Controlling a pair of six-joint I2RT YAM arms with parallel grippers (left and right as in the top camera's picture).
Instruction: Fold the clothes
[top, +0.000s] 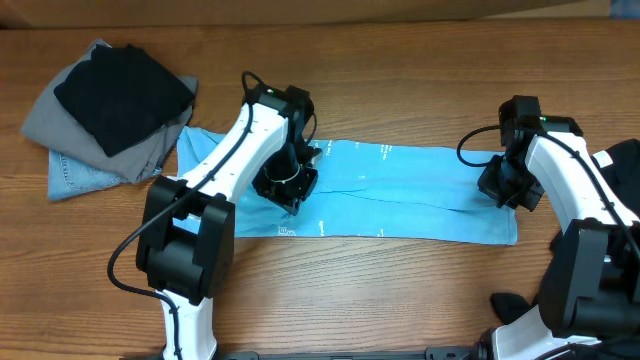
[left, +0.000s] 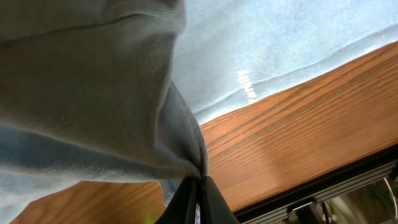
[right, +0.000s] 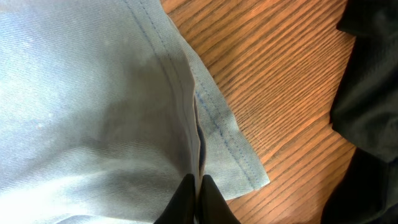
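T-shirt, light blue, lies as a long folded band running left to right across the middle of the tabletop, and it takes up more room than anything else there. A pile of grey, black and denim garments sits at the far left corner, just touching the shirt's left end. A separate black garment lies at the right edge. My left end effector is shut tight on a gathered pinch of the shirt's cloth. It sits well in from the left end, so a flap of fabric reaches out beyond it towards the pile. My right end effector is also fully closed, and it nips a thin fold at the stitched hem on the shirt's right end. I judge both holds to be slim. If I lift or pull unevenly, the hem could slide out of the right fingers, or the left pinch might carry only the top layer and let the fold fall open. The loose left flap could drag against the pile. A wide swing to the right might catch the black garment, because the hem corner lies near it.
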